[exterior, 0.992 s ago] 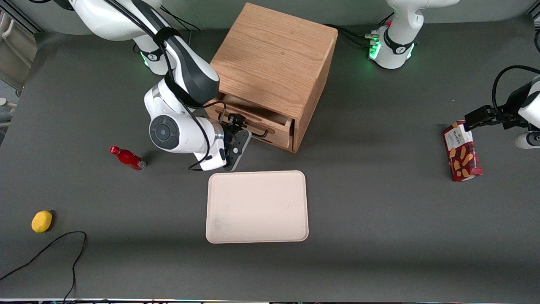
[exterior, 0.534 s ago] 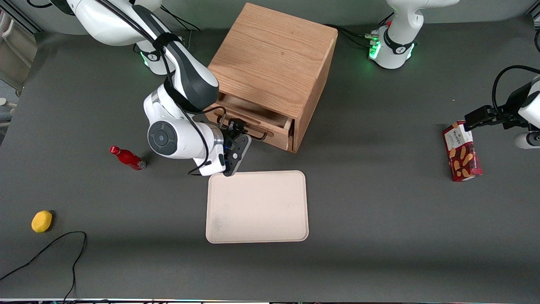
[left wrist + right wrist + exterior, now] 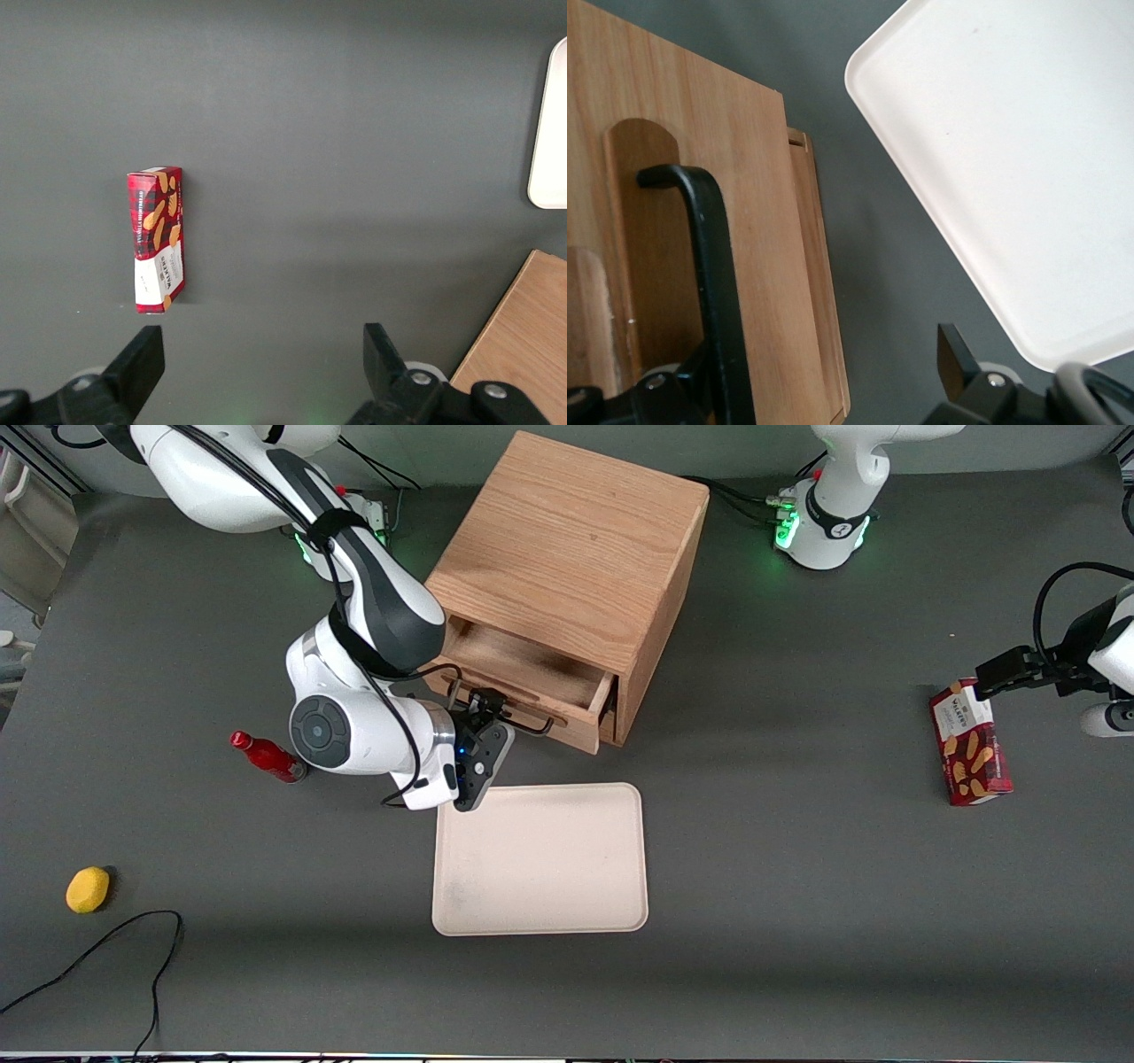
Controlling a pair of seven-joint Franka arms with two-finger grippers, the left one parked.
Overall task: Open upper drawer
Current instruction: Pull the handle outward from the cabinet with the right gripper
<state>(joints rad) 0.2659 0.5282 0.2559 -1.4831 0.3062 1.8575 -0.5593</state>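
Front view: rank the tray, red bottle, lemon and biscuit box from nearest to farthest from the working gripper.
The gripper is at the upper drawer's black handle.
1. Tray: just nearer the camera than the gripper.
2. Red bottle: beside the arm, toward the working arm's end.
3. Lemon: toward the working arm's end, nearer the camera.
4. Biscuit box: toward the parked arm's end; close to the lemon's distance.

I see my gripper (image 3: 485, 707) at the black handle (image 3: 505, 716) of the partly open upper drawer (image 3: 524, 684), just above a cream tray (image 3: 540, 859).
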